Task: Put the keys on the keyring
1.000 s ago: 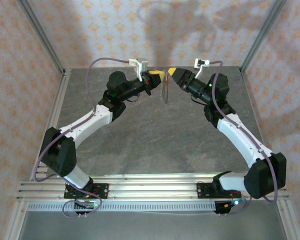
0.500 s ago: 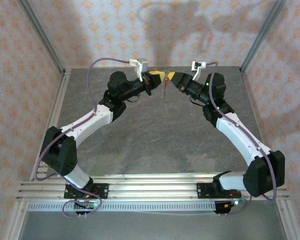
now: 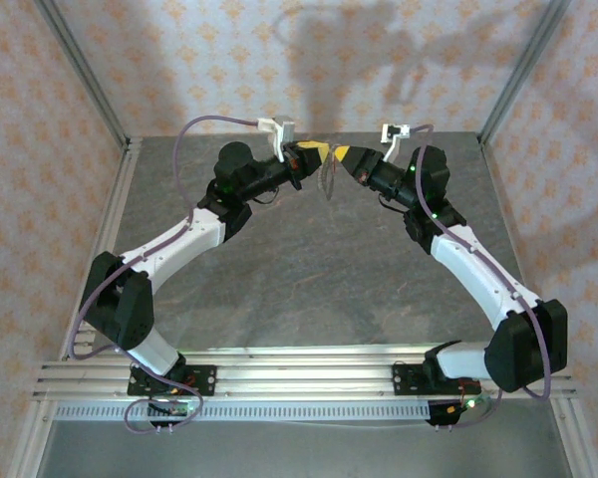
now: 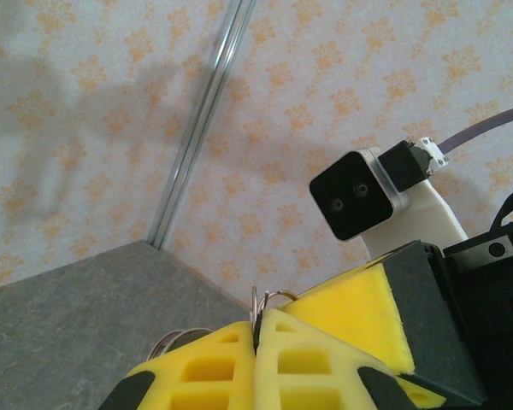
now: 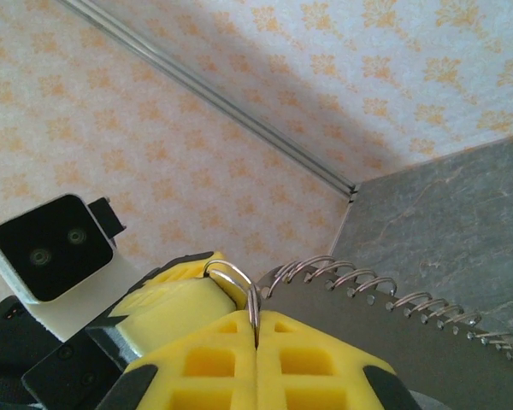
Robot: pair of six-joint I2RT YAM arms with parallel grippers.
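Keyring, a thin silvery wire loop, pokes up out of the seam between two yellow padded fingers pressed flat together. These belong to the right gripper, which is clamped on the ring. In the left wrist view the same keyring rises from the closed seam of the left gripper, whose yellow fingers are likewise squeezed together on it. Both arms pinch the ring at once, fingertips almost touching.

From the ring a flat dark grey disc edged with small silver loops extends to the right, held in the air above the grey surface. No key can be made out on it at this size.

From above, the left gripper and right gripper meet nose to nose high over the far middle of the grey stone-patterned table, with the loop-edged disc hanging just below the meeting point. Both arms reach inward from their bases at the near edge. Pale wallpaper with an orange motif stands behind
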